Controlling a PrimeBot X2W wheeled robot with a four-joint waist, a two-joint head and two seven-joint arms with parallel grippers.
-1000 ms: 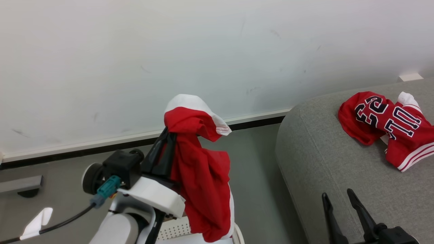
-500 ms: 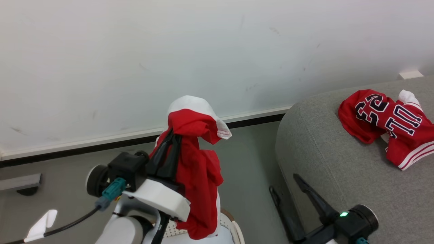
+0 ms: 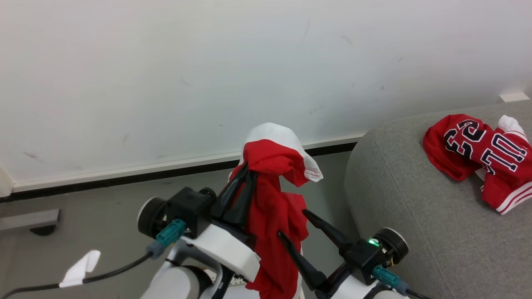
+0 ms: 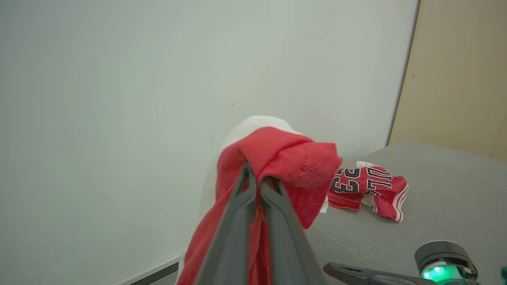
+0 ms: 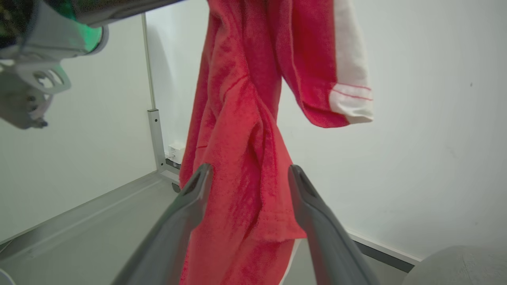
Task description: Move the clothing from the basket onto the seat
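The left gripper (image 3: 248, 176) is raised above the floor (image 3: 104, 203), its two dark fingers pressed together on a fold of a red garment (image 3: 270, 199). In the left wrist view the left gripper (image 4: 255, 178) pinches the garment (image 4: 293, 158) near the top, so a red fold drapes over the tips and the rest hangs down past the forearm.

The right gripper (image 3: 292, 223) stands with its fingers spread apart, one on each side of the hanging cloth. In the right wrist view the right gripper (image 5: 248, 170) has the garment (image 5: 237, 118) falling between the two fingers; whether they touch it cannot be told. A white cuff with thin red stripes juts out to the side, higher up.

The garment hangs in the air in front of the wall (image 3: 208, 83), just beside the rounded end of the grey sofa (image 3: 415, 207). A crumpled red jersey (image 3: 478, 149) with dark, white-outlined numbers lies on the sofa, well apart from both grippers. The left wrist view shows the jersey (image 4: 368, 186) on the sofa (image 4: 435, 198) too.
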